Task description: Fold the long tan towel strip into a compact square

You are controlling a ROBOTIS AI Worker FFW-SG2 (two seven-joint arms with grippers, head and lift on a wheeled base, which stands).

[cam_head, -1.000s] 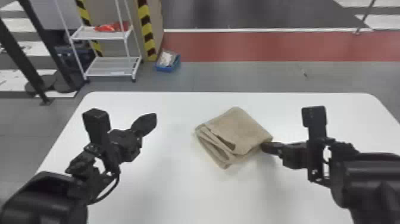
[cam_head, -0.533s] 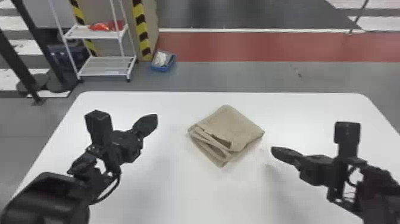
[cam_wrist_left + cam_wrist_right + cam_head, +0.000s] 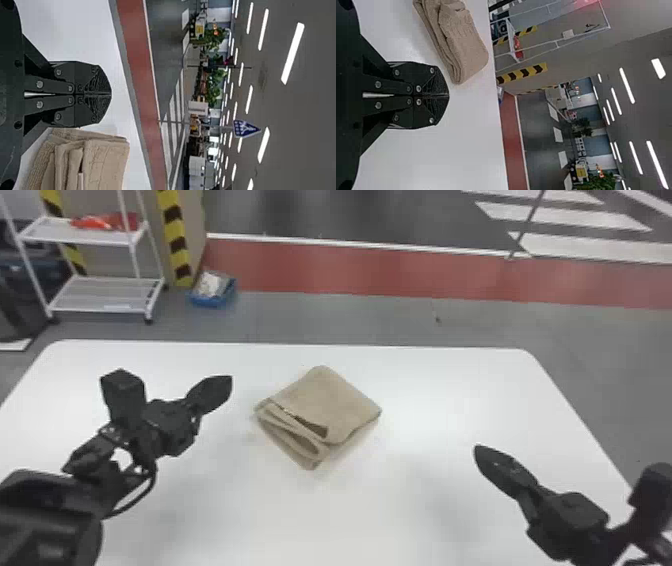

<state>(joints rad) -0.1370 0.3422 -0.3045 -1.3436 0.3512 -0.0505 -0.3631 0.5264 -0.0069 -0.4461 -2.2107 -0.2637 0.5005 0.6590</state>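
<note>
The towel (image 3: 340, 395) lies folded near the far edge of the table (image 3: 480, 390), its loose folds facing near-left, with white surface between it and my tools on either side. My left wrist view catches a blue sign (image 3: 245, 128) beyond. My left tool (image 3: 229, 382) and right tool (image 3: 479, 451) are closed tip to tip, gripping nothing, apart from the towel.

black left arm (image 3: 47, 530), looping dark cable (image 3: 146, 491), silver screws (image 3: 39, 84), pointed left claw (image 3: 227, 382)
</note>
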